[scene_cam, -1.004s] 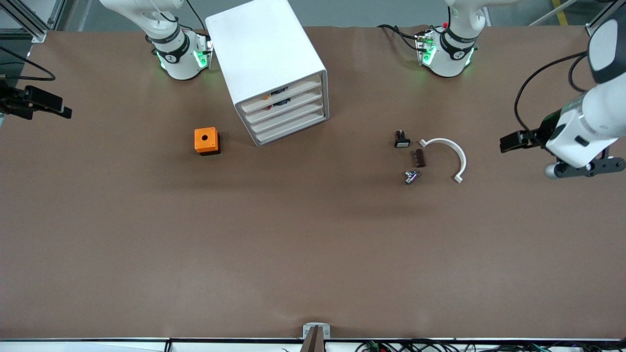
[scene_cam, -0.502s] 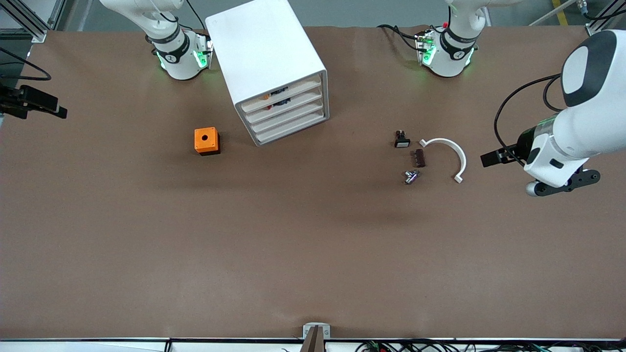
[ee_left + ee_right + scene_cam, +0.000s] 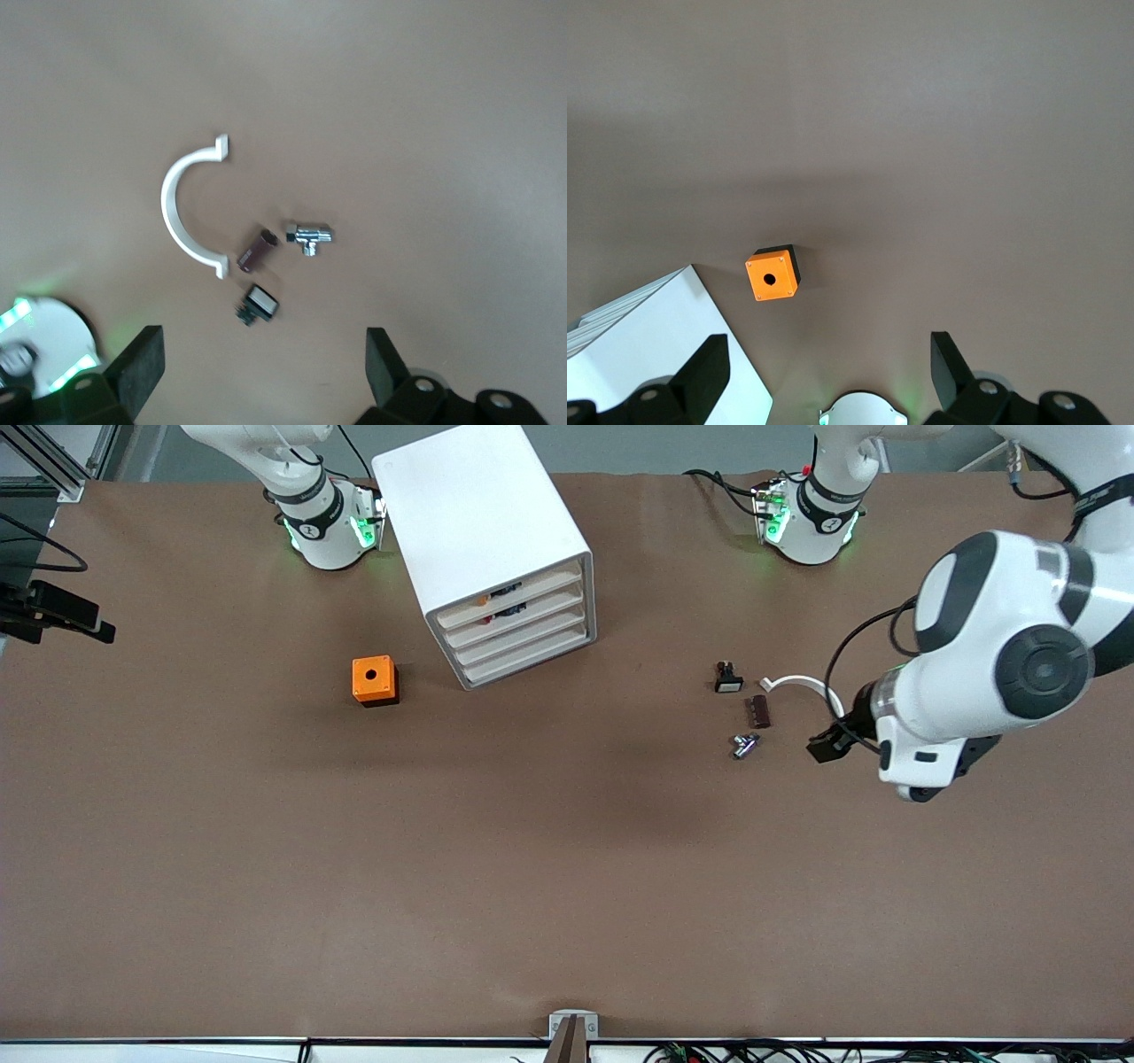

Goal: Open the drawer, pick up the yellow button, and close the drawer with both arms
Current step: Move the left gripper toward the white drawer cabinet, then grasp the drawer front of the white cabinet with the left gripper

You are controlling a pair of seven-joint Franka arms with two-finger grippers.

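While the tall white boxy cabinet (image 3: 492,549) stands near the right arm's base, its uppermost shallow white drawer (image 3: 507,595) sits flush with the three below it, its long front edge running slantwise and facing the front camera and somewhat toward the left arm's end. A speck of orange (image 3: 482,600) shows through the drawer's slot with something dark beside it, too small to say for sure that it is the button.

The left gripper (image 3: 263,372) is up in the air over the scatter of small parts; in its wrist view the two black fingers (image 3: 140,365) stand wide apart with only brown table (image 3: 567,868) between them, gripping nothing. Under it lie a white half-ring clamp (image 3: 187,205), a small dark brown block (image 3: 257,250), a chrome angle valve (image 3: 307,235) and a small black white-faced switch (image 3: 258,303), all close together.

The right gripper (image 3: 824,376) hangs at the right arm's end of the table, fingers spread wide and empty too. Its wrist view catches the orange cube with a hole (image 3: 772,274) beside the cabinet's corner.
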